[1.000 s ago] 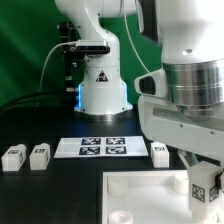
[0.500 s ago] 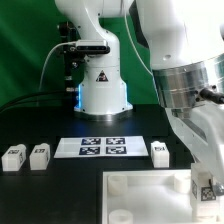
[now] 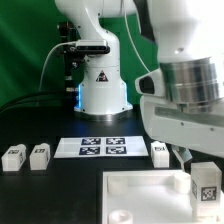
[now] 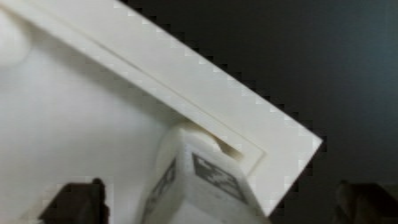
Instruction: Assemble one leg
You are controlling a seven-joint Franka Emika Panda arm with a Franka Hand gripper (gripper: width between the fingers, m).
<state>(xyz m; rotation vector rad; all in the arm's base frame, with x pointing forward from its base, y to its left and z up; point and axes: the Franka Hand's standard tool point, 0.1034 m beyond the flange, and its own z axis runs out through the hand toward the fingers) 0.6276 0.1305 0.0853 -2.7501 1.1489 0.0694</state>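
Note:
A leg (image 3: pixel 206 190), a small white block with a black-and-white tag, stands upright at the corner of the white square panel (image 3: pixel 140 190) on the exterior view's right. My gripper (image 3: pixel 203 172) hangs over it. In the wrist view the leg (image 4: pixel 199 185) sits in the panel's (image 4: pixel 89 120) corner socket, between my dark fingers (image 4: pixel 75 203). The jaws stand wide apart, with a gap on each side of the leg. The gripper (image 4: pixel 219 208) is open and touches nothing.
Two more legs (image 3: pixel 14 157) (image 3: pixel 39 155) lie on the black table at the exterior view's left, and another (image 3: pixel 159 152) lies by the marker board (image 3: pixel 100 146). The robot's white base (image 3: pixel 100 90) stands behind.
The wrist swung round over the leg half a second ago and has turned back to about where it was one second ago. The leg has stayed at the panel's corner.

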